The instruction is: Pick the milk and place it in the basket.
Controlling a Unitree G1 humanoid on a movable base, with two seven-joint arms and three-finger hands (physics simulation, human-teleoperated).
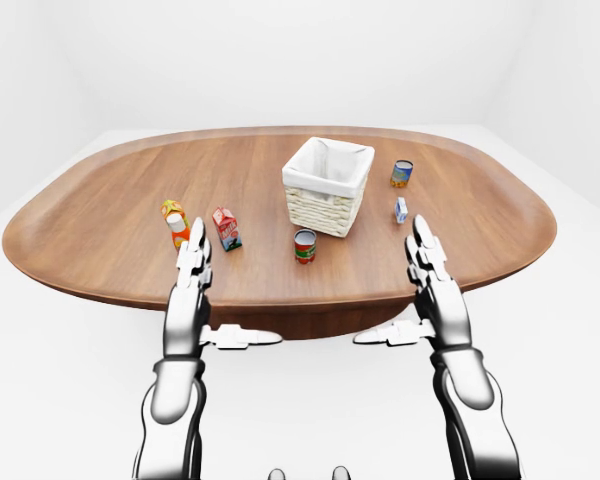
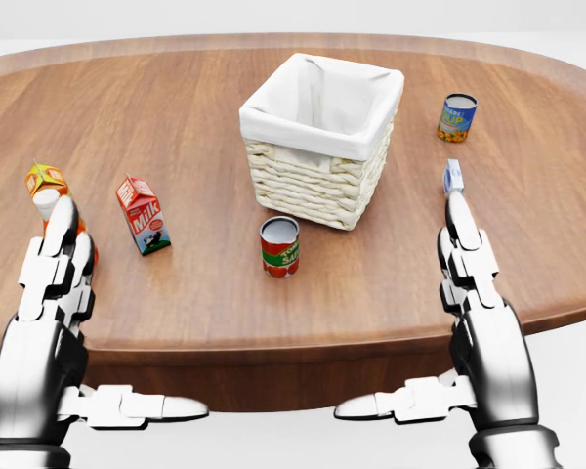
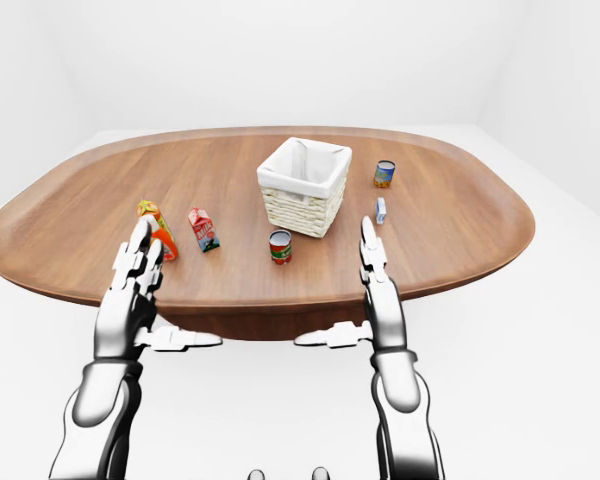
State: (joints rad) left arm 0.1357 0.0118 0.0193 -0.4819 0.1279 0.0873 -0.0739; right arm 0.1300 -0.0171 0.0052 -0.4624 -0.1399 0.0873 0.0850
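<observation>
The milk (image 2: 144, 215) is a red and white carton labelled "Milk". It stands upright on the wooden table (image 2: 215, 313), left of the wicker basket (image 2: 317, 186), which has a white cloth lining. My left hand (image 2: 57, 288) is open, fingers straight and thumb spread out, at the table's near edge below and left of the milk, apart from it. My right hand (image 2: 476, 288) is open in the same pose at the near edge, lower right of the basket. Both hands are empty.
An orange juice carton (image 2: 45, 184) stands just above my left fingertips, partly hidden by them. A red tomato can (image 2: 279, 246) stands below the basket. A small blue and white carton (image 2: 453, 176) is just above my right fingertips. A blue can (image 2: 457, 116) stands right of the basket.
</observation>
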